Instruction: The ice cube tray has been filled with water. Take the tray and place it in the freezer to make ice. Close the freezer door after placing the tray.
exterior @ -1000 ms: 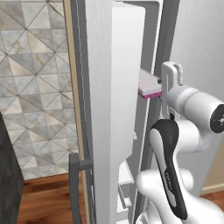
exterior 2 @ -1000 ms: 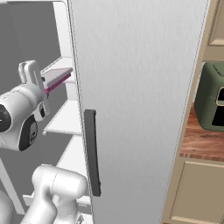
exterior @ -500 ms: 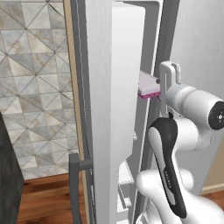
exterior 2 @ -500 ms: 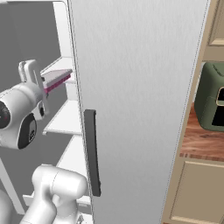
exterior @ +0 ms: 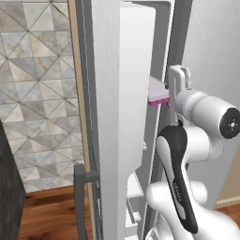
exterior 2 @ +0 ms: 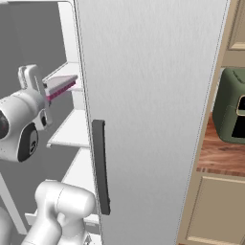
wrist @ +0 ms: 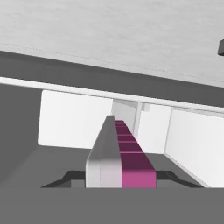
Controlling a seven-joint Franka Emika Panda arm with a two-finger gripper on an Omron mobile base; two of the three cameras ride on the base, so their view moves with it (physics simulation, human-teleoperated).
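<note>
My gripper is shut on the near end of the ice cube tray, a pale lavender tray with a magenta edge. It holds the tray level and pointing into the open freezer. In the right base view the tray hangs above a white shelf, past the gripper. The hand view shows the tray turned on its side, running away from the gripper toward the freezer's white back wall. The freezer door stands open at the left, edge-on, with its dark handle low down.
The right fridge door is shut, with a dark bar handle, close beside the arm. A dark green appliance sits on the wooden counter to the right. A tiled wall lies left of the open door.
</note>
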